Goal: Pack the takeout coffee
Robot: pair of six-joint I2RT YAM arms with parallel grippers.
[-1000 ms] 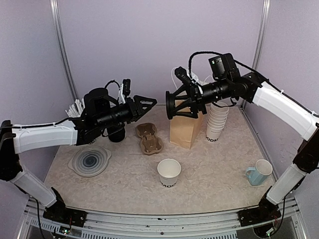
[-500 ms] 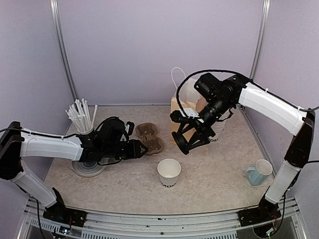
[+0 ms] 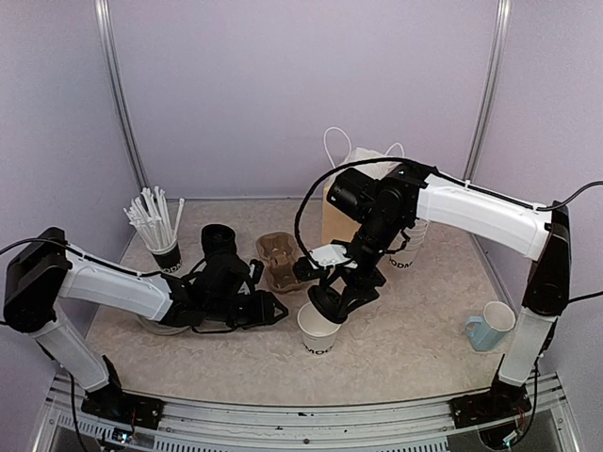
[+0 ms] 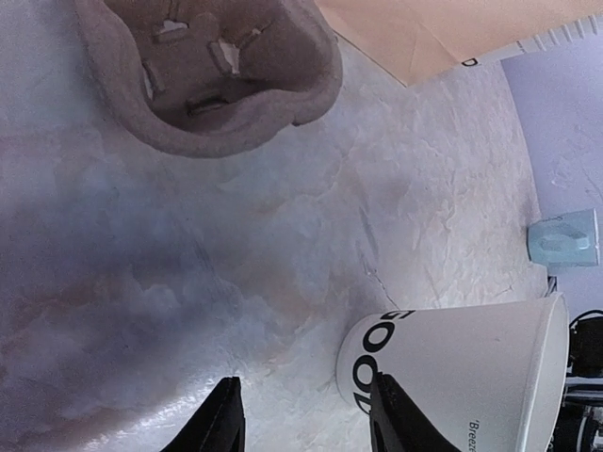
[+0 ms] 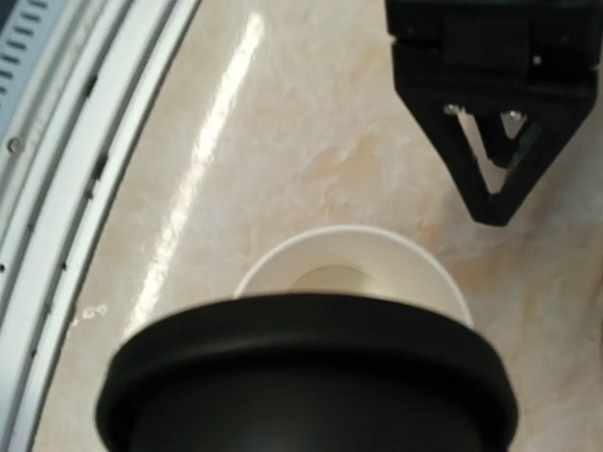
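Top, left-wrist and right-wrist views of the lidding step. The white paper cup (image 3: 318, 331) is standing upright and uncovered on the worktop (image 3: 405, 320), near the middle of its near half, with black lettering showing at its base. The right gripper (image 3: 327, 301) is reaching down from the far right with its jaws clamped on the black lid (image 5: 311, 377). It is holding the lid just above the cup's far-right rim. In the right-wrist view the lid is overlapping the near part of the cup mouth, and whether lid and rim are touching cannot be told.

The left gripper (image 4: 306, 424) is lying low over the worktop, just left of the cup, with its jaws apart and holding nothing. The cup base is showing just past the right-hand fingertip (image 4: 394, 414), and contact there cannot be told.

The moulded cup carrier (image 3: 279, 259) is sitting farther back, just left of centre, with the brown paper bag (image 4: 443, 28) to its right. A stack of lidless cups (image 3: 415, 247) is standing right of the bag, behind the right arm. A light blue mug (image 3: 490, 325) is resting near the right edge, and a cup of straws (image 3: 151, 212) is standing at the far left.
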